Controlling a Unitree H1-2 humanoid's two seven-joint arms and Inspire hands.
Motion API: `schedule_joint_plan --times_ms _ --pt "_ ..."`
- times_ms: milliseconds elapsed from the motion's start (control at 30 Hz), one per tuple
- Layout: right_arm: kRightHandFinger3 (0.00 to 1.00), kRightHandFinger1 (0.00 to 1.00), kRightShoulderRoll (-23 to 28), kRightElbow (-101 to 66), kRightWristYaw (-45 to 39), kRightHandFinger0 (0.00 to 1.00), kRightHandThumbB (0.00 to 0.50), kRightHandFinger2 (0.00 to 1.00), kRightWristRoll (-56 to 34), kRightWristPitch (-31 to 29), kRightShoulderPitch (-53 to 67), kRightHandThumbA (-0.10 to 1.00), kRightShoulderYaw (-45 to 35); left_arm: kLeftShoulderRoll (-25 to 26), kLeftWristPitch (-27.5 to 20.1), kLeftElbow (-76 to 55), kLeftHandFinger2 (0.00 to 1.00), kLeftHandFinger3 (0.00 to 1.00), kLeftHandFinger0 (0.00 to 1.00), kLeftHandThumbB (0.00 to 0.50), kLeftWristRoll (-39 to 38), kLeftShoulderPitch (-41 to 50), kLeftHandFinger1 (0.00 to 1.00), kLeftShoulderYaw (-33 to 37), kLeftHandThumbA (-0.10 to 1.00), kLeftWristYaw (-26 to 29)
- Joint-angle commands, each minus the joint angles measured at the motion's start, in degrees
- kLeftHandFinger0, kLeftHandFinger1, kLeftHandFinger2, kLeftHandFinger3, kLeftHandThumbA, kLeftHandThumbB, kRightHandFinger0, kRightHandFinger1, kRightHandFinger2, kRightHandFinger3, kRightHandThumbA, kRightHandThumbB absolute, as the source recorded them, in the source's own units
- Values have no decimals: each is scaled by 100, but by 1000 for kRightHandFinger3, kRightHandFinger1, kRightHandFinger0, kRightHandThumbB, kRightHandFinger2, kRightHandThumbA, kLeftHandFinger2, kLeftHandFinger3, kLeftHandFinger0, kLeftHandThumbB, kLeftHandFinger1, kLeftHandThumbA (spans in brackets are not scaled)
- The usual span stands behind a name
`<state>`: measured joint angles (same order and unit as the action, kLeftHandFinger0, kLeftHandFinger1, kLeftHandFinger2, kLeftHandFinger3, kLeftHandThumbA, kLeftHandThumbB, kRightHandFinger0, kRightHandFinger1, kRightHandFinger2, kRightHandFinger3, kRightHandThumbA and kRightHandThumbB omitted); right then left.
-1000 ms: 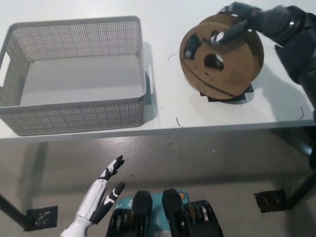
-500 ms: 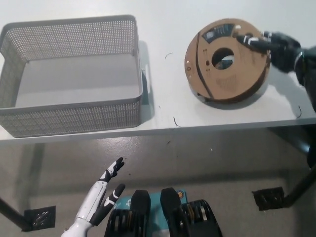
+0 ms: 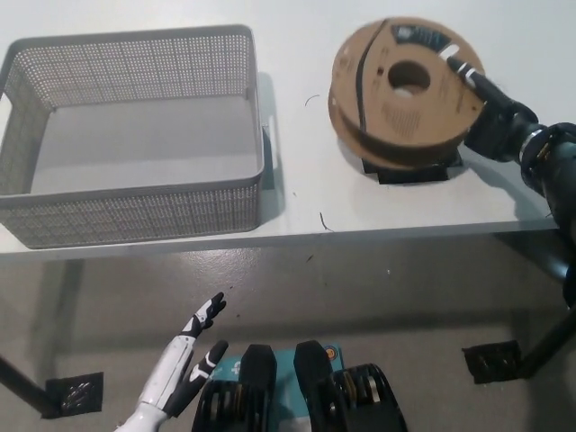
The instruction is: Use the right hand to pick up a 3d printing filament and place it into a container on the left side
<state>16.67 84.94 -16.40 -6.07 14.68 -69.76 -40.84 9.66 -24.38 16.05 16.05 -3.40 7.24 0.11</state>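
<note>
The right hand [image 3: 493, 115] has slid from the top of the filament spool [image 3: 405, 93] to its right rim, fingers gripping the edge; the spool remains on the table [image 3: 297, 193], grey basket [image 3: 135, 135] still empty. Left hand [image 3: 184, 360] hangs open.

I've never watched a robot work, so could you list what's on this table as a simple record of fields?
Table: white table
Spool: brown cardboard filament spool, tilted, on the table's right side
Basket: grey mesh container, nothing in it, on the left
Right hand: black right hand against the spool's right rim
Left hand: white left hand, open, resting low below the table edge
</note>
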Motion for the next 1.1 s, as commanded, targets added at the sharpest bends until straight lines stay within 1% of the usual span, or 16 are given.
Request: schedule_joint_plan --times_ms 0,100,133,200,233,267,333,367,433,567,633,667,700,900,1033,1067 --pt "1000 254 166 -276 58 0 111 810 -1774 136 -1512 -100 -1117 84 -254 -105 1000 1000 1000 237 -33 -29 1000 61 1000 46" --pt "1000 240 159 -283 24 0 91 788 -1780 345 -1658 -100 -1242 94 -254 -123 1000 1000 1000 237 6 -24 1000 49 1000 39" --pt "952 228 155 -288 8 0 89 764 -1720 355 -1698 -100 -1214 100 -254 -129 1000 1000 1000 237 -9 -30 1000 51 1000 36" --pt "737 208 133 -286 -5 0 117 733 -1634 446 -1817 -100 -1145 99 -254 -121 1000 1000 1000 243 22 -45 1000 40 1000 54" --pt "1000 204 103 -296 4 0 130 718 -1613 455 -1873 -100 -1126 100 -254 -123 1000 1000 1000 239 51 -54 1000 35 1000 65" --pt "1000 188 54 -313 93 0 148 736 -1601 483 -1942 -100 -1114 104 -254 -127 1000 1000 1000 235 49 -55 1000 38 1000 70" --pt "1000 185 -26 -313 118 0 132 766 -1549 518 -2044 -100 -1035 97 -254 -135 1000 1000 1000 239 44 -57 1000 44 1000 95" --pt "986 183 -83 -329 74 0 143 735 -1439 478 -2096 -100 -888 96 -254 -132 1000 1000 1000 240 5 -58 1000 48 1000 90" --pt "1000 135 -224 -380 -26 0 82 688 -1207 414 -2195 -100 -603 93 -254 -126 1000 1000 1000 242 -17 -41 1000 63 1000 97" --pt "1000 44 -580 -443 -57 0 64 595 -1000 243 -2357 -100 -209 32 -254 -183 1000 1000 1000 238 -35 33 1000 81 1000 64" --pt "807 111 -692 -438 -81 0 78 706 -958 263 -2437 -100 -54 35 -254 -176 1000 1000 1000 239 -54 16 1000 108 1000 72" --pt "957 136 -796 -414 14 0 123 677 -953 292 -2511 -100 14 44 -254 -159 1000 1000 1000 243 -46 7 1000 124 1000 88" --pt "1000 120 -878 -398 143 0 121 642 -954 257 -2545 -100 48 46 -254 -159 1000 1000 1000 243 -30 18 1000 128 1000 88" --pt "1000 156 -1373 -362 188 0 107 699 -919 227 -2553 -100 488 3 -254 -271 1000 1000 1000 240 -15 267 1000 224 1000 108" --pt "1000 116 -1655 -337 349 0 118 618 -896 80 -2609 -100 760 -2 -254 -286 1000 1000 1000 245 7 266 1000 280 1000 137" --pt "1000 131 -1723 -330 379 0 104 640 -847 -5 -2609 -100 877 2 -254 -272 1000 1000 1000 251 13 261 1000 285 1000 139"
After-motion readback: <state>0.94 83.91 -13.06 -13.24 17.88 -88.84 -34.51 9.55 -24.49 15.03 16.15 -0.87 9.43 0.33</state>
